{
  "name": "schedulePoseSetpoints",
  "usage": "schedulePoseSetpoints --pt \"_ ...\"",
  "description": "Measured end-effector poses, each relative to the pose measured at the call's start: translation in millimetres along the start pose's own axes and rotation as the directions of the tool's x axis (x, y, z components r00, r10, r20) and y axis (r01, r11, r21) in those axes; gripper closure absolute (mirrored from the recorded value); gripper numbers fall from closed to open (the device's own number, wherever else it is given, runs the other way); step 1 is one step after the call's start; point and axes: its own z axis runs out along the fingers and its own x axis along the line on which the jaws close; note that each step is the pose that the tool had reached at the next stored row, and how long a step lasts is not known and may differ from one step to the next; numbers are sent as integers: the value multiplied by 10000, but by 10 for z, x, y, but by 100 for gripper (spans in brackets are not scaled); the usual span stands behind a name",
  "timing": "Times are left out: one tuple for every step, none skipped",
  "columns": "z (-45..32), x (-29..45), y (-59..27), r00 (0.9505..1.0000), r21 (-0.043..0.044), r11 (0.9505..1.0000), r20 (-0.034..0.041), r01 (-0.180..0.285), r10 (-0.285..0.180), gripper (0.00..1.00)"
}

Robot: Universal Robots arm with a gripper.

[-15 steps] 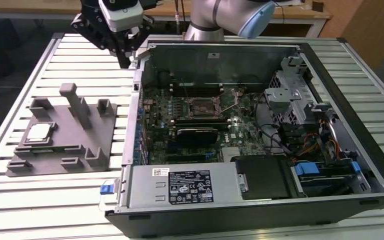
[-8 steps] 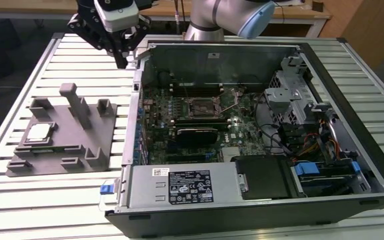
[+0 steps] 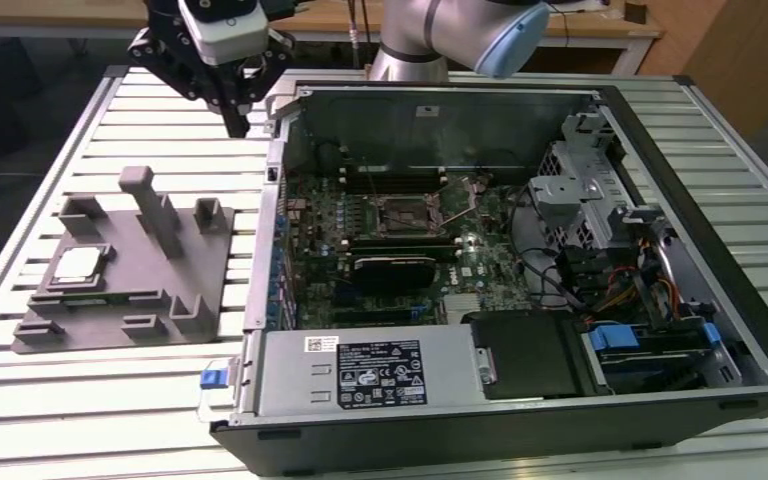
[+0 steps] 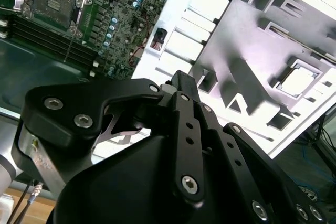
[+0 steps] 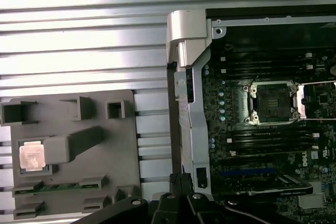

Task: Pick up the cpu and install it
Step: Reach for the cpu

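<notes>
Exterior view puts your gripper [image 3: 236, 125] high by the computer case [image 3: 357, 445], jaws pinched together on nothing, while the cpu [image 3: 77, 265] lies in the grey tray [image 3: 131, 300] well apart, so pickup looks unstarted and calls for opening squarely over that chip.

In the exterior view the arm [image 3: 424, 40] runs out past the picture's edge, and so does the back part of the hand [image 3: 237, 127]. The computer case [image 3: 491, 440] is cut off a little along its near side. The words on its sticker [image 3: 381, 372] are too small to read. In the second wrist view the hand's dark body hides little of the grey tray [image 4: 236, 32], and the chip [image 4: 298, 81] is washed out white. In the first wrist view the hand covers one corner of the tray, and the case runs off the picture.
</notes>
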Motion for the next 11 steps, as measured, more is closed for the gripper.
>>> schedulePoseSetpoints --pt "0 7 -1 10000 0 10000 0 0 0 89" --pt "0 14 -1 10000 0 10000 0 -1 1 89" --pt "1 21 -2 10000 0 10000 0 -1 1 89" --pt "1 28 -2 10000 0 10000 0 0 0 89" --pt "2 35 -3 10000 0 10000 0 0 0 89" --pt "2 42 -3 10000 0 10000 0 0 0 89" --pt "3 49 -4 10000 0 10000 0 0 0 89" --pt "3 56 -4 10000 0 10000 -1 0 0 89" --pt "3 62 -5 10000 0 10000 0 0 0 89" --pt "4 69 -6 10000 0 10000 0 0 0 89" --pt "4 76 -6 10000 0 10000 0 0 0 89"
